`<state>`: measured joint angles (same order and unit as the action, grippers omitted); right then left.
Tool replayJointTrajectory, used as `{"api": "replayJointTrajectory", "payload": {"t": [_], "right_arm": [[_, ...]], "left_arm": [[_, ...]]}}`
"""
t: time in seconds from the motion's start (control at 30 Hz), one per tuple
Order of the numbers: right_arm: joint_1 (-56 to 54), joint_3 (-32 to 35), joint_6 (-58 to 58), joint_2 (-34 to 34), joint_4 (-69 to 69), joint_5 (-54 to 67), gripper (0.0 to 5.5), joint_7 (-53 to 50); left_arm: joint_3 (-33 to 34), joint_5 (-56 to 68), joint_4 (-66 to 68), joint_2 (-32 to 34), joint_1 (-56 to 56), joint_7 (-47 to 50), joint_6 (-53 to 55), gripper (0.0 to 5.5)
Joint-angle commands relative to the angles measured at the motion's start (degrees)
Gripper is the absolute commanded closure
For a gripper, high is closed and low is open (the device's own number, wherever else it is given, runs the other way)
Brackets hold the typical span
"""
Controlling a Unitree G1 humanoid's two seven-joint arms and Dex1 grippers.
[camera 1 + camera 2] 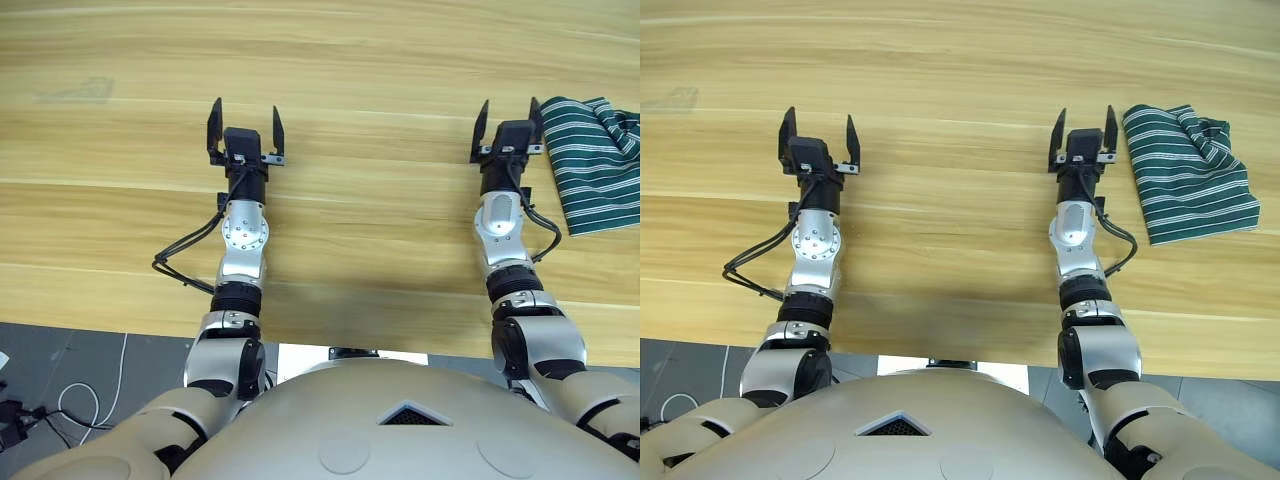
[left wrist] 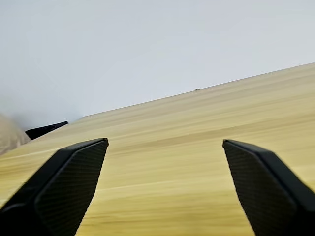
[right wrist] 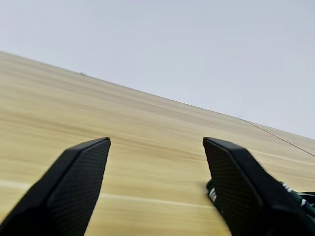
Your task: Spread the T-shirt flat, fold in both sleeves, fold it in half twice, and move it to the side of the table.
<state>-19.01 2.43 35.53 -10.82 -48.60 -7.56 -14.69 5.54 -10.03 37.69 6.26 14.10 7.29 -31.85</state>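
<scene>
- The wooden table (image 1: 330, 60) spans the whole scene, its planks running left to right.
- The T-shirt (image 1: 1188, 185), dark green with thin white stripes, lies folded into a compact bundle on the right side of the table, with a rumpled hump at its far right corner.
- The right gripper (image 1: 1084, 125) sits just left of the T-shirt's far edge. Its two fingers are spread apart and hold nothing, and the nearer finger stands close beside the cloth.
- The left gripper (image 1: 820, 125) is over bare wood well to the left of the T-shirt, its fingers likewise spread wide and empty.
</scene>
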Motion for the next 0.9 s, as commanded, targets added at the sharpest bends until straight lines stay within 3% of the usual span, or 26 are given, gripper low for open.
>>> {"api": "replayJointTrajectory", "payload": {"t": [0.03, 0.27, 0.4, 0.5, 0.9], "right_arm": [[1.56, 1.60, -1.16, -1.18, 1.94, 2.03, 2.01, 2.58], [3.52, 1.36, -1.99, -1.40, 4.73, 0.88, 2.01, 3.66], [4.55, 1.23, -2.41, -1.74, 6.21, -0.50, 2.01, 3.08], [4.91, 1.51, -2.72, -1.70, 6.81, -0.85, 2.01, 3.04], [4.27, 1.78, -2.67, -2.11, 5.74, -1.14, 2.01, 3.05]], "left_arm": [[2.64, 3.65, 3.14, 2.52, 2.35, -0.25, -0.44, 1.17], [2.46, 10.14, 2.82, -0.10, 2.61, -5.86, 1.56, 1.17], [1.79, 9.76, 2.70, -0.25, 2.77, -5.77, 1.96, 1.17], [1.80, 10.05, 2.58, -0.42, 2.81, -5.58, 2.19, 1.62], [2.63, 10.55, 4.76, -0.49, 4.57, -4.54, 2.54, 1.62]]}}
